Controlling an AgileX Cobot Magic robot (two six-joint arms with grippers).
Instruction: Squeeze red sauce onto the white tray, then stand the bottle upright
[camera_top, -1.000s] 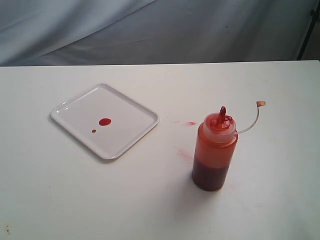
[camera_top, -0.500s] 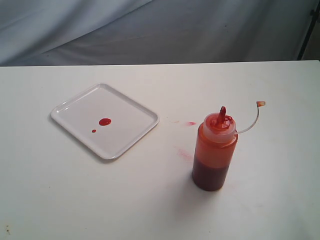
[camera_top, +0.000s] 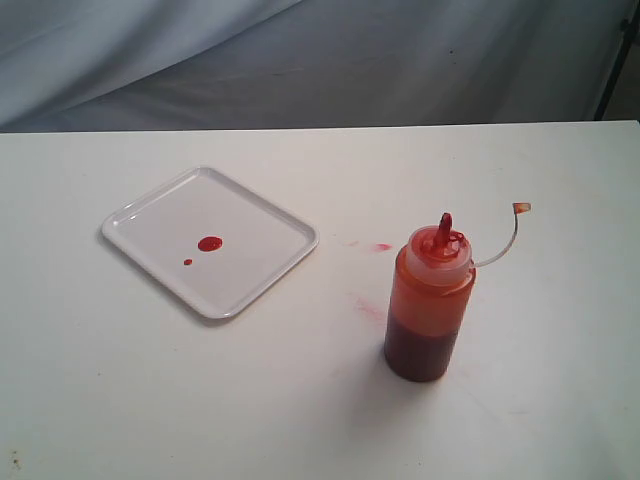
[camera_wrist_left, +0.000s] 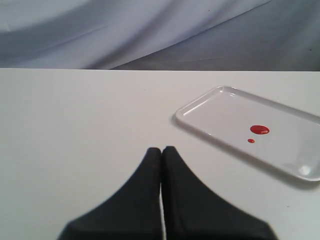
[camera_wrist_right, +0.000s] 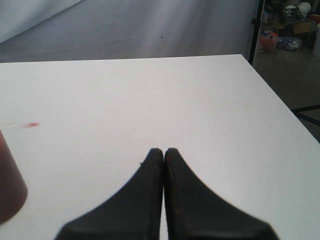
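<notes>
Over the worktop (camera_top: 150, 400), the left gripper (camera_wrist_left: 161, 150) and right gripper (camera_wrist_right: 163, 151) both hang pressed together, empty. The bottle (camera_top: 428, 305) stands upright, apart from the white tray (camera_top: 262, 225). Red sauce (camera_top: 210, 243) sits on that tray in 2 dots.

The translucent orange-red plastic squeeze bottle (camera_top: 428, 305) stands upright, well apart from the glossy white rounded-corner square tray (camera_top: 262, 272), which carries a small round blob of bright-red sauce (camera_top: 210, 243).
</notes>
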